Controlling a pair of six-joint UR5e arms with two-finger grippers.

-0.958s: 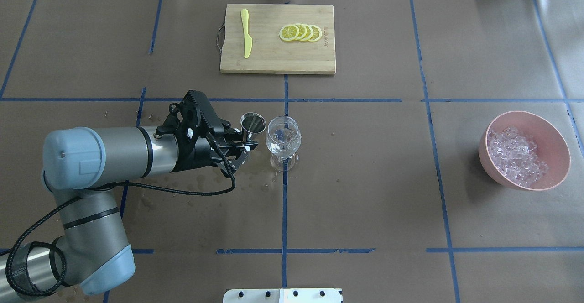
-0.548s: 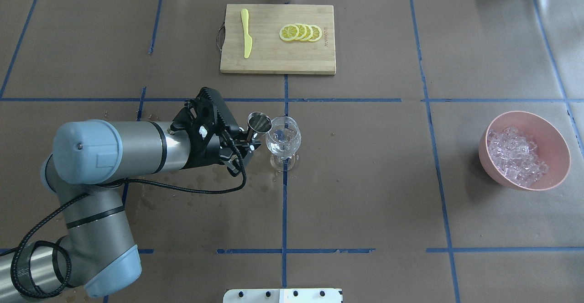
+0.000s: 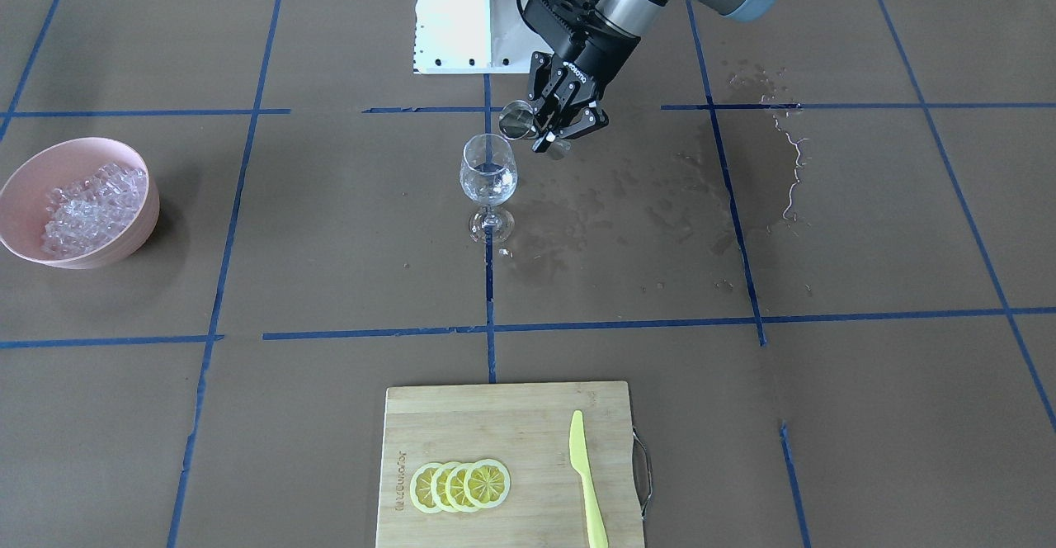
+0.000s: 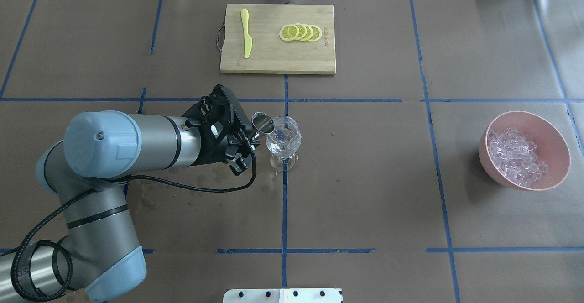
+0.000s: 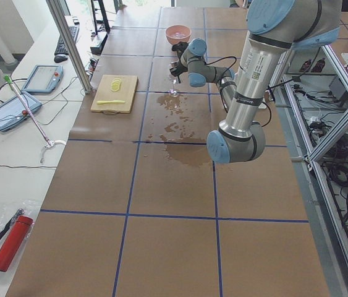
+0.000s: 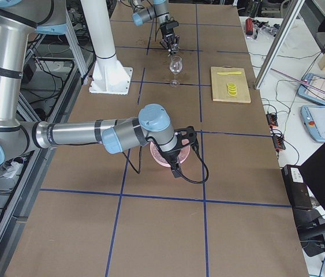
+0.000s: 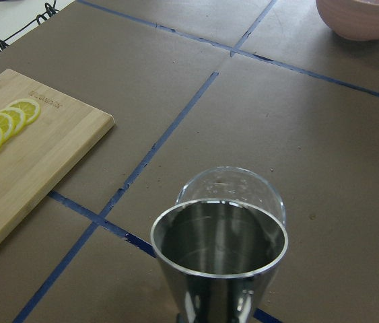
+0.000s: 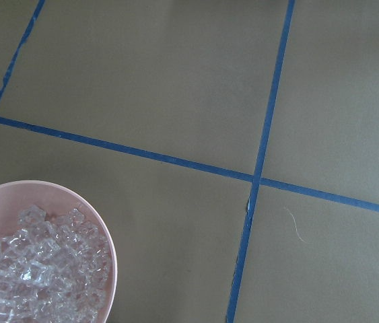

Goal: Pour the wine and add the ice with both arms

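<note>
Wine (image 3: 488,189), a small clear amount, sits in the bottom of the glass (image 4: 283,139), which stands upright on the table (image 4: 365,180). Left fingers (image 3: 551,123) are clenched on the waist of a steel jigger (image 4: 261,123), which is tipped with its mouth at the glass rim. The wrist view does not settle whether liquid remains inside it. Wet patches (image 3: 627,201) mark the table beside the glass, toward the robot's left. Judgement: the pour is only about to begin. The ice step is not begun, as no cubes show in the glass. Ice (image 4: 515,157) is heaped in the pink bowl (image 4: 554,132), well apart to the right. Right fingers (image 6: 175,168) hang at the bowl; whether clenched or released cannot be told. Farthest off, the board (image 4: 278,61) carries lemon slices (image 4: 301,33) and a knife (image 4: 247,33).
</note>
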